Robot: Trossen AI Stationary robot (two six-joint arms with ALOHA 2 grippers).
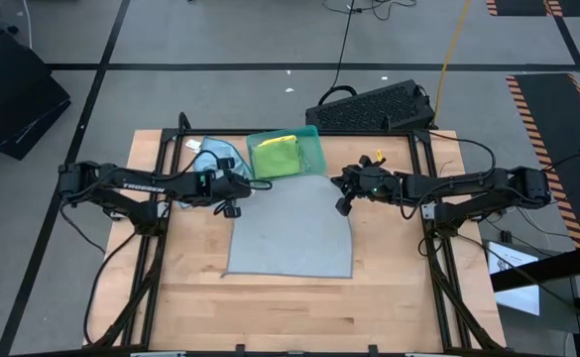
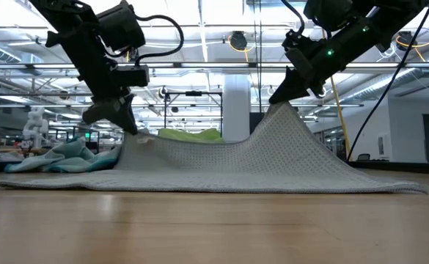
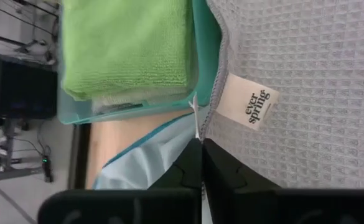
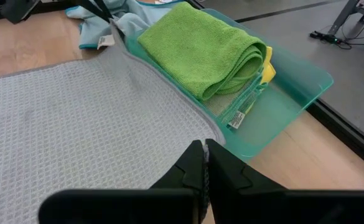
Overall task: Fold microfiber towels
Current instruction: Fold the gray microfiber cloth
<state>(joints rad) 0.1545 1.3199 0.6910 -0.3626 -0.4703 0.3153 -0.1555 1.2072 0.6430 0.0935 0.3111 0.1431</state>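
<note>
Grippers, left [image 2: 126, 125] and right [image 2: 279, 99], each pinched shut on a far corner of the grey towel [image 1: 291, 233]; lift both level, edge now slack.

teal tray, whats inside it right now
The teal tray holds a folded green towel on top, with a yellow towel edge and a paler layer peeking out beneath. What else lies under the stack is covered.

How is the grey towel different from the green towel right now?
The grey towel lies spread open on the table, two corners pinched up by the left gripper and right gripper; the green towel sits folded in the teal tray, untouched. Grey has a waffle weave, green looks fluffy.
</note>
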